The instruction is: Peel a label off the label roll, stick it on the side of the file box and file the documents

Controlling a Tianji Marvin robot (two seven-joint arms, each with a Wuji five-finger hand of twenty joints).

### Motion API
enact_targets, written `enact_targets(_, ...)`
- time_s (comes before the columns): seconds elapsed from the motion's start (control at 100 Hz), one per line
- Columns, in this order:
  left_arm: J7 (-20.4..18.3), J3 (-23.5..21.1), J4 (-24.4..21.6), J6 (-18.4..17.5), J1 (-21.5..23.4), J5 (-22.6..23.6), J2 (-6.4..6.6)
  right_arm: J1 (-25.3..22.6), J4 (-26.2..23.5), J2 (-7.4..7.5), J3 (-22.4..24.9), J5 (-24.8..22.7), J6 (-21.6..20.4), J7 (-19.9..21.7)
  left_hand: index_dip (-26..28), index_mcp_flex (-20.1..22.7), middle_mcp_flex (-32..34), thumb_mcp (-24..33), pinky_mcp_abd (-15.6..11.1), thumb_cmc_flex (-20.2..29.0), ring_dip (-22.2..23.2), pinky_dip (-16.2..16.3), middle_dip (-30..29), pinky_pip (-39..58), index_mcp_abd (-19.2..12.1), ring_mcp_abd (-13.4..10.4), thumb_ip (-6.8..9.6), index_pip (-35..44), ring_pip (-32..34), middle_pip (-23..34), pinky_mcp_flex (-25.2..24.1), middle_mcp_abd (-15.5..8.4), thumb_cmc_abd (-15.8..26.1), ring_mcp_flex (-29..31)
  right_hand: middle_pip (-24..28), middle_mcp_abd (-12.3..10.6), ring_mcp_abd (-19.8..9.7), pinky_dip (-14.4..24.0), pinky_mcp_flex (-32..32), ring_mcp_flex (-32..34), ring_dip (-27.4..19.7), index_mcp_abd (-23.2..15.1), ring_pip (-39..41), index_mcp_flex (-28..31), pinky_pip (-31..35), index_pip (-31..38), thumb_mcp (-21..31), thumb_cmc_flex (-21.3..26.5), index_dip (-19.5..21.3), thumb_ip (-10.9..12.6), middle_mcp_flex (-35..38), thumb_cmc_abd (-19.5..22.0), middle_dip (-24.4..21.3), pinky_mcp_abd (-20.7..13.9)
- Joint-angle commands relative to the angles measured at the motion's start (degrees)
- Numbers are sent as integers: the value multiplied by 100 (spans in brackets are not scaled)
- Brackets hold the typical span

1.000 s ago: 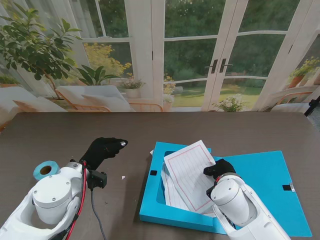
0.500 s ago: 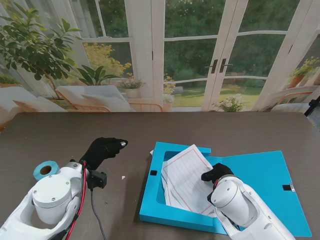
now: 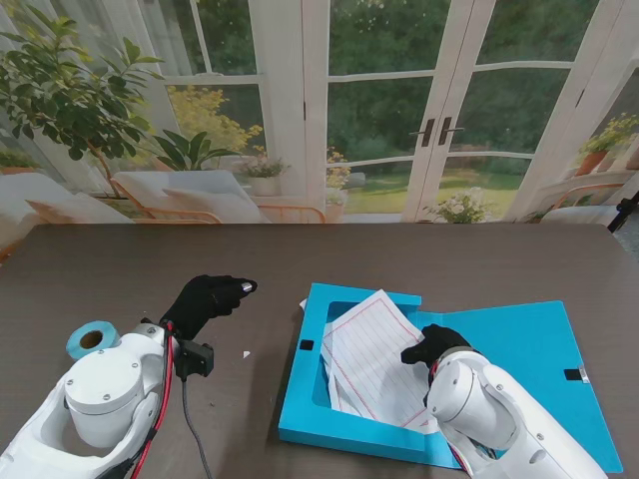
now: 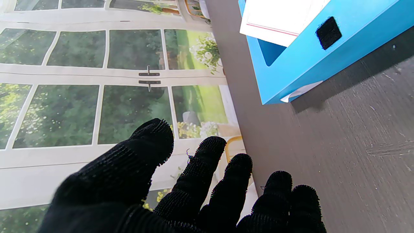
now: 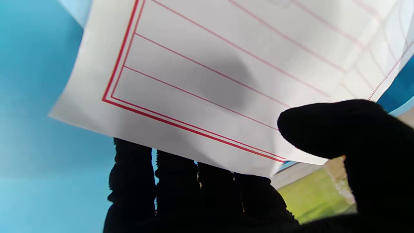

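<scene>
— Right hand (image 3: 436, 344) is letting go of the ruled sheet (image 3: 374, 354), thumb on top, fingers (image 5: 181, 181) under, over the open file box (image 3: 305, 394). It wants the sheet squared to the walls and laid flat.

— Left hand (image 3: 205, 297)?

— Empty, fingers loosely spread above the table (image 3: 130, 259). Label roll (image 3: 91, 339) sits beside that arm.

— Any label on the box?

— Can't tell. White peeks from under its corner; the lower sheets are mostly covered.
</scene>
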Motion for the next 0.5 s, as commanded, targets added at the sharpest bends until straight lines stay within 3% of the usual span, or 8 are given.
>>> enact_targets(0.0, -118, 4, -17, 20, 18, -11, -7, -56, -111, 75, -2, -51, -68, 187, 34, 127, 29, -160, -339, -86, 12, 104, -15, -145, -54, -81, 167, 14, -75, 42, -25, -4, 80, -104, -94, 135, 45, 35, -1303, -264, -49, 227, -1, -509, -113, -412, -25, -258, -128, -116, -449, 120, -179, -144)
enact_targets(0.16, -135, 7, -6, 21, 8, -18, -4, -99, -203, 158, 21, -252, -195, 449, 44, 147, 38, -162, -336, -80, 19, 107, -1, -143, -42, -82, 169, 24, -72, 44, -23, 10, 79, -100, -262, 152, 68, 67, -1571, -729, -99, 379, -89, -1197, -261, -814, -96, -353, -351, -190, -1023, 320, -424, -200)
enact_targets(0.4, -115, 11, -10, 23, 16, -34, -10, -272, -250, 132, 103, -853, -719, 312, 49, 146, 50, -170, -331, -70, 25, 109, 14, -143, -32, -72, 170, 18, -69, 46, -23, 16, 84, -89, -268, 191, 89, 121, -1610, -842, -171, 35, -190, -995, -338, -851, -208, -539, -444, -333, -1095, 622, -610, -181)
enact_targets(0.49, -107, 10, -15, 23, 20, -41, -12, -322, -226, 95, 139, -1039, -1023, 118, 51, 151, 56, -172, -330, -63, 28, 110, 18, -142, -28, -67, 170, 18, -68, 47, -21, 21, 84, -84, -256, 155, 99, 135, -1609, -812, -179, -296, -194, -936, -355, -902, -237, -603, -479, -402, -1018, 743, -651, -176)
